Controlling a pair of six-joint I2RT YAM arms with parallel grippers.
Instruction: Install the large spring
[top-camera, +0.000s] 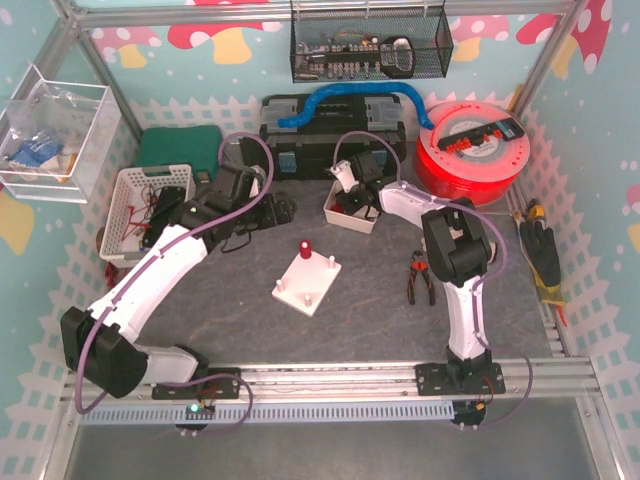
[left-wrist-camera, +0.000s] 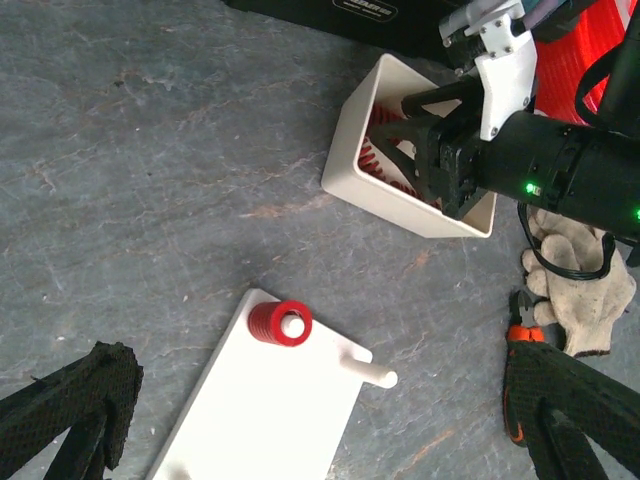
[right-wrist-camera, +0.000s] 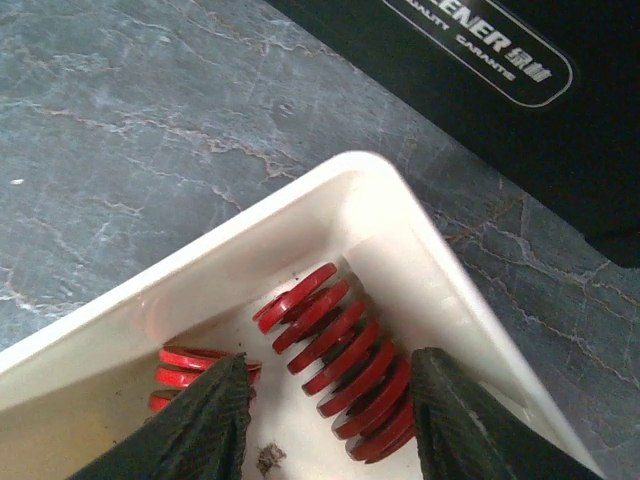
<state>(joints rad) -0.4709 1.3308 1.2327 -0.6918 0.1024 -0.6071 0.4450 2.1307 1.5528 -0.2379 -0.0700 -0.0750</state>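
A large red spring (right-wrist-camera: 345, 360) lies in the small white bin (right-wrist-camera: 300, 205) by the far wall. My right gripper (right-wrist-camera: 330, 425) is open inside the bin, its fingers on either side of the spring's near end; I cannot tell if they touch it. A smaller red spring (right-wrist-camera: 185, 365) lies to its left. The bin also shows in the top view (top-camera: 350, 212) and the left wrist view (left-wrist-camera: 365, 180). A white peg plate (top-camera: 307, 282) lies mid-table with a small red spring (left-wrist-camera: 279, 323) on one peg and a bare peg (left-wrist-camera: 372, 372) beside it. My left gripper (left-wrist-camera: 320, 440) is open in the air behind the plate, to its left.
Orange-handled pliers (top-camera: 419, 279) lie right of the plate. A black toolbox (top-camera: 330, 135) and a red filament spool (top-camera: 470, 148) stand at the back. A white basket (top-camera: 140, 210) sits at the left. A glove (left-wrist-camera: 580, 285) lies near the pliers.
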